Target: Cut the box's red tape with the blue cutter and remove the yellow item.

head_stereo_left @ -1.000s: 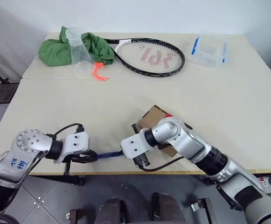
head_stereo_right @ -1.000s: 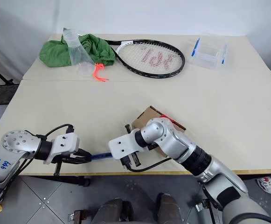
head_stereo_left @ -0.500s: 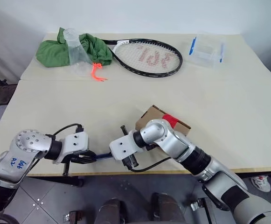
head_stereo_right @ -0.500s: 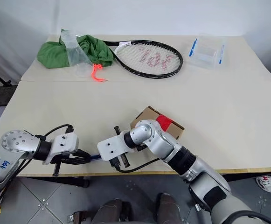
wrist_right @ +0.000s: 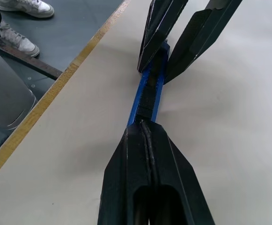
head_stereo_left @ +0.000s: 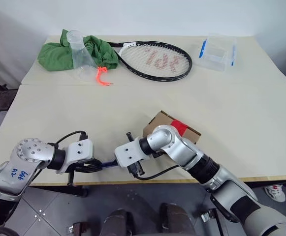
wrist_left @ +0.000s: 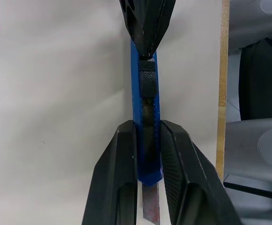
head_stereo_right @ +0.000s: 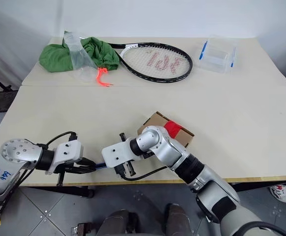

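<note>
Here, near the front edge of the worktop (head_stereo_left: 241,103), the blue cutter (wrist_left: 144,117) lay stretched between the two end effectors. The left end effector (wrist_left: 147,140) was clamped on one end of it, its two black fingers (wrist_left: 119,178) pressed against the cutter's sides, with the metal blade tip poking out between them toward the wrist. The right end effector (wrist_right: 147,136) met the cutter's other end with its fingers pressed fully together, their tips touching the cutter just at the black ribbed slider; whether they actually pinched anything could not be told.

The box (head_stereo_left: 163,123) sat on the worktop just behind the right arm, near the front edge and a little right of the middle, partly hidden by the arm. The red tape (head_stereo_left: 180,127) showed on its top.

Along the far edge lay a green cloth (head_stereo_left: 59,51) at the left corner, a clear plastic cup (head_stereo_left: 81,51) resting on it, an orange cord (head_stereo_left: 101,75) beside them, a tennis racket (head_stereo_left: 155,59) in the middle, and a clear container with blue clips (head_stereo_left: 216,51) toward the right
</note>
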`<action>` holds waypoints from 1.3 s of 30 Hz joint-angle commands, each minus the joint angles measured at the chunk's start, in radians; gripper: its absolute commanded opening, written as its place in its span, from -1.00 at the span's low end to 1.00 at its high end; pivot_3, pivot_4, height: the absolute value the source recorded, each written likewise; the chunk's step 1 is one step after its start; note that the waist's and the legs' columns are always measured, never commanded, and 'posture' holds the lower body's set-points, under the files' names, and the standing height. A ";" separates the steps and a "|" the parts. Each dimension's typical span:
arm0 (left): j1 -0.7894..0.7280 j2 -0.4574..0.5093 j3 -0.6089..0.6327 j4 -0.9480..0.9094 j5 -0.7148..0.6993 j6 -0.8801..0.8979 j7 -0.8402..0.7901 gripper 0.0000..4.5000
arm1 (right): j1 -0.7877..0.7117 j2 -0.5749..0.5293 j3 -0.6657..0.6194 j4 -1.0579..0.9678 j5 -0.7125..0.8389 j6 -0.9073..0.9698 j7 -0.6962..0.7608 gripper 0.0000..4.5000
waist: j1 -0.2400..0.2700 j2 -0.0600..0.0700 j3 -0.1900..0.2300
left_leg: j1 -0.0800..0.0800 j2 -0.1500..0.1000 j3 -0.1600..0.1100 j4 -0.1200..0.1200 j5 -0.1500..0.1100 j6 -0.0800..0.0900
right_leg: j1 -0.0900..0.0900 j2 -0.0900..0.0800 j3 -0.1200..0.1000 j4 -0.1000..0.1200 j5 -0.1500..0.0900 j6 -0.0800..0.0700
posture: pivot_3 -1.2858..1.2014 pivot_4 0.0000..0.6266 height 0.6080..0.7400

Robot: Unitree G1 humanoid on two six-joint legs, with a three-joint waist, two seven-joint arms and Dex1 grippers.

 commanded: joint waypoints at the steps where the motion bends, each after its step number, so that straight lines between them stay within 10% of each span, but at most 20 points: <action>1: 0.008 -0.030 -0.021 -0.027 -0.009 -0.020 0.007 -0.83 | 0.005 0.027 0.004 0.027 -0.003 0.014 -0.020 -0.98 | 0.000 0.000 0.000 | 0.000 0.000 0.000 0.000 0.000 0.000 | 0.000 0.000 0.000 0.000 0.000 0.000 | 0.03 -0.52 1.00; 10: 0.089 -0.083 0.136 0.001 -0.042 -0.113 0.081 -0.83 | 0.005 -0.196 -0.251 -0.310 0.234 0.465 0.100 -0.82 | -0.001 0.000 0.000 | -0.002 -0.001 -0.002 0.000 0.000 0.001 | -0.001 -0.001 0.003 0.001 0.000 0.000 | 0.03 -0.52 1.00; 22: -0.046 -0.362 0.249 0.160 -0.006 -0.526 0.337 -0.83 | -0.307 -0.313 -0.482 -0.232 0.470 1.223 -0.063 0.94 | -0.002 -0.001 0.000 | -0.003 -0.001 -0.001 0.000 0.000 0.001 | -0.003 -0.002 0.002 0.001 0.000 0.000 | 0.03 -0.52 1.00; 39: -0.238 -0.468 0.131 0.416 0.118 -0.857 0.443 -0.83 | -0.550 -0.085 -0.529 0.152 0.615 1.324 -0.238 0.99 | -0.004 -0.002 -0.001 | -0.007 -0.002 -0.004 -0.001 0.000 0.002 | -0.005 -0.003 -0.007 0.002 0.001 0.001 | 0.03 -0.52 1.00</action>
